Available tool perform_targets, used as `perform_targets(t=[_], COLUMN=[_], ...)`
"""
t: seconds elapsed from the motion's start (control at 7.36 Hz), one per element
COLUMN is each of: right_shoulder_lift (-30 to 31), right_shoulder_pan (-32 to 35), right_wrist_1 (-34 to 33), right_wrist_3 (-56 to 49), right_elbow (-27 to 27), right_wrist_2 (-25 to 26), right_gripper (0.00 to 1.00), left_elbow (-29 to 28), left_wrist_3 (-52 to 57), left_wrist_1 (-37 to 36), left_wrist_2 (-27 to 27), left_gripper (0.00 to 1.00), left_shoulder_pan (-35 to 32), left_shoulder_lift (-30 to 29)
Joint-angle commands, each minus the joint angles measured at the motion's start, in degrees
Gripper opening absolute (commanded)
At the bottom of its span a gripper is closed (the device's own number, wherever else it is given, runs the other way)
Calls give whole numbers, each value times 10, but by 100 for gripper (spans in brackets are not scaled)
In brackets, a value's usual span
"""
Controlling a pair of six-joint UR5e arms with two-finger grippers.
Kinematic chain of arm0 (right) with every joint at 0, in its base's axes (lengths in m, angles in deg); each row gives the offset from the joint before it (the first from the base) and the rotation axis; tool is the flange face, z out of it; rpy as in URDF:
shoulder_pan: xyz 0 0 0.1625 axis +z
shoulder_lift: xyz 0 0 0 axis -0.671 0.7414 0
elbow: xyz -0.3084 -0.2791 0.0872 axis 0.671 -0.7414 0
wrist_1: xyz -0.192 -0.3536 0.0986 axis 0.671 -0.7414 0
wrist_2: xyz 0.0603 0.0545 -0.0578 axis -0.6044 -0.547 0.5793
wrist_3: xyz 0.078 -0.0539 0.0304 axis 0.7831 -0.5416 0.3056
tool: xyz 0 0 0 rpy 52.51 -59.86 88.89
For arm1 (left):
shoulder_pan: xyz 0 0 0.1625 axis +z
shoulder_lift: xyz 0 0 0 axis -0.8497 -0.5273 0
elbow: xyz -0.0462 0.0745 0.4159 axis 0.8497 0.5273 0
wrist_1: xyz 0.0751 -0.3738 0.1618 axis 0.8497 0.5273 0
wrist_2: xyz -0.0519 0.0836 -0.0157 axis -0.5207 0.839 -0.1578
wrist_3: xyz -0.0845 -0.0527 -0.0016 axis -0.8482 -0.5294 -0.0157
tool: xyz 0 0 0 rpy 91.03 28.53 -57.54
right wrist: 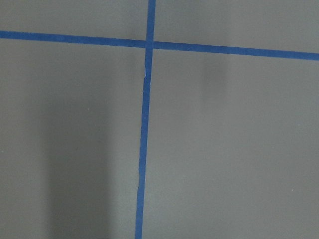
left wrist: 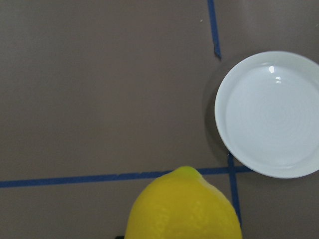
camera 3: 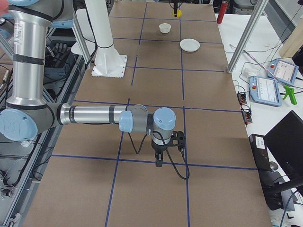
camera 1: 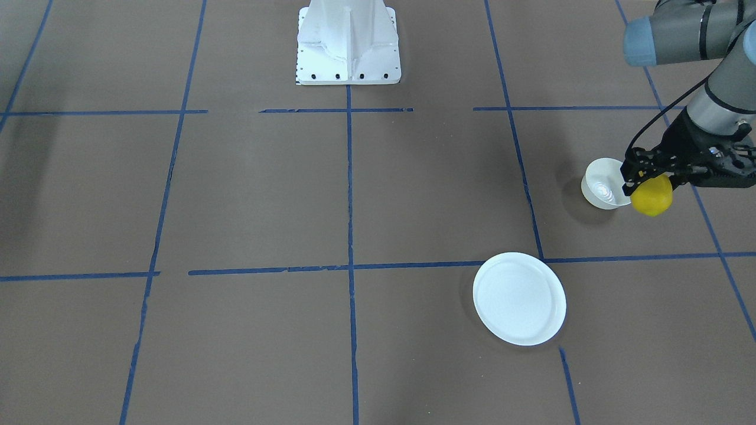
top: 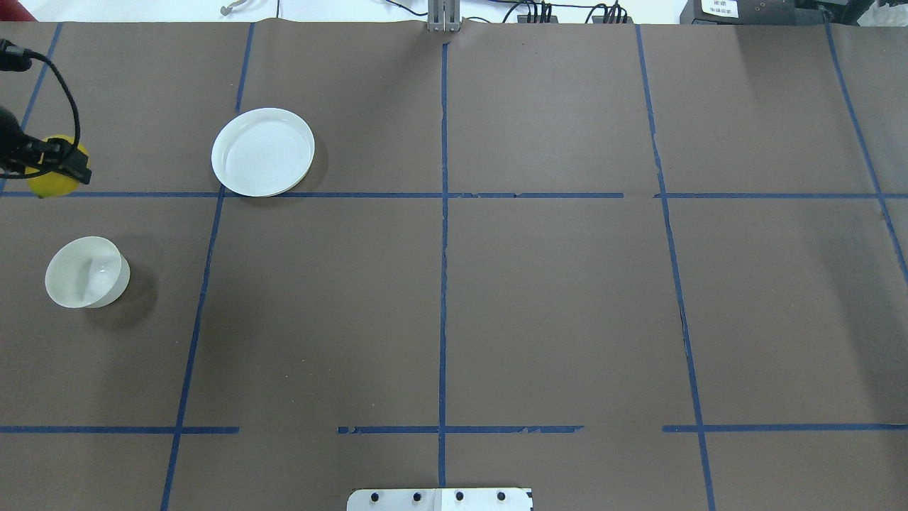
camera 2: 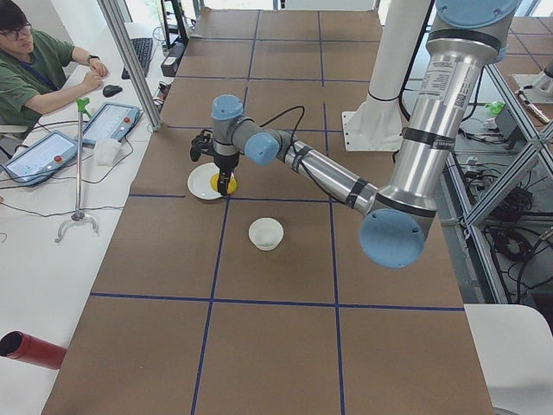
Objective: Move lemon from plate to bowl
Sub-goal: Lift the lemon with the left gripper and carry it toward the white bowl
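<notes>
My left gripper [camera 1: 649,180] is shut on the lemon [camera 1: 651,200] and holds it in the air above the table. The bright yellow lemon also shows in the overhead view [top: 50,186] and fills the lower edge of the left wrist view [left wrist: 184,209]. The small deep white bowl [camera 1: 602,186] stands empty, close beside the lemon in the front view [top: 86,272]. The flat white plate [camera 1: 518,298] lies empty, off to the side [top: 262,151] [left wrist: 271,114]. My right gripper [camera 3: 158,158] hangs low over the table far away; I cannot tell whether it is open or shut.
Brown table cover with a grid of blue tape lines [top: 443,195]. The robot's white base [camera 1: 348,41] stands at the table's edge. An operator [camera 2: 34,60] sits at a side desk with tablets. A red cylinder [camera 2: 30,350] lies off the table.
</notes>
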Motion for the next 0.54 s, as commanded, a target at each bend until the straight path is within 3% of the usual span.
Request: perform_targets(t=[0.0,0.41], right_shoulder_lift=[0,0], right_shoulder_pan=[0,0], right_wrist_1=[0,0], right_wrist_3=[0,0], right_elbow=[0,0], right_wrist_2=[0,0], right_gripper=[100,100], left_elbow=[8,-75], left_wrist_3=[-65,-139], left_wrist_1=[143,246], left_wrist_2=[16,62], left_gripper=[8,7], left_shoulder_pan=[6,71], left_shoulder_lift=[101,107])
